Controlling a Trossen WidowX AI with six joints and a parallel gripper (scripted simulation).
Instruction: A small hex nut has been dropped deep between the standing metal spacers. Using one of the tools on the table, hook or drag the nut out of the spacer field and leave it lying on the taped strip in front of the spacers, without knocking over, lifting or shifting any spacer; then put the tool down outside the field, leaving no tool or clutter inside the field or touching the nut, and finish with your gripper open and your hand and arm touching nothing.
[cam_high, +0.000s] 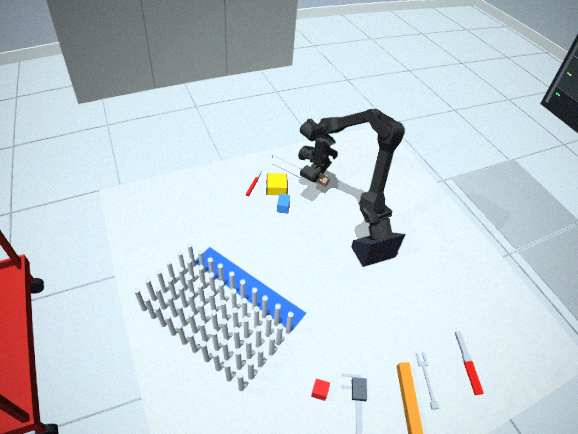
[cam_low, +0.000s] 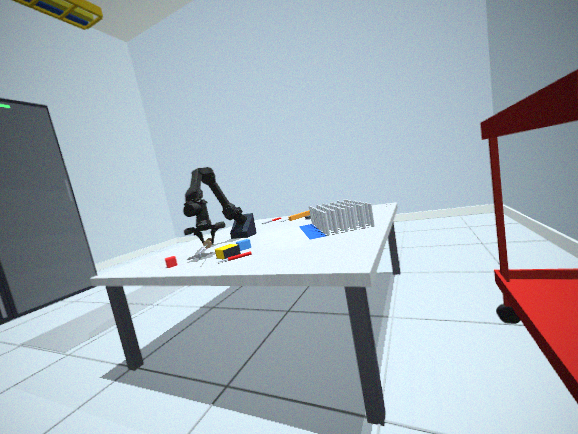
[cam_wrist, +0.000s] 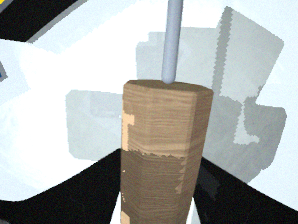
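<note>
My gripper (cam_high: 320, 177) (cam_low: 207, 241) (cam_wrist: 157, 159) is shut on the wooden handle (cam_high: 324, 180) (cam_low: 208, 244) (cam_wrist: 159, 120) of a tool with a thin metal rod (cam_wrist: 172, 40). The rod points away from the arm base, past the yellow block. The tool appears slightly raised, with its shadow beside it. In the top view the rod's far end looks straight. The standing grey spacers (cam_high: 290, 323) (cam_low: 345, 218) are far from the gripper, upright in rows. The blue taped strip (cam_high: 299, 315) (cam_low: 311, 231) runs along their front. The nut cannot be made out.
Near the gripper are a yellow block (cam_high: 276, 183) (cam_low: 226, 251), a blue block (cam_high: 283, 203) (cam_low: 244, 244) and a red-handled tool (cam_high: 252, 186) (cam_low: 240, 256). A red cube (cam_high: 320, 389), a dark-headed tool (cam_high: 359, 389), an orange bar (cam_high: 410, 400) and a fork (cam_high: 427, 380) lie beyond the spacers.
</note>
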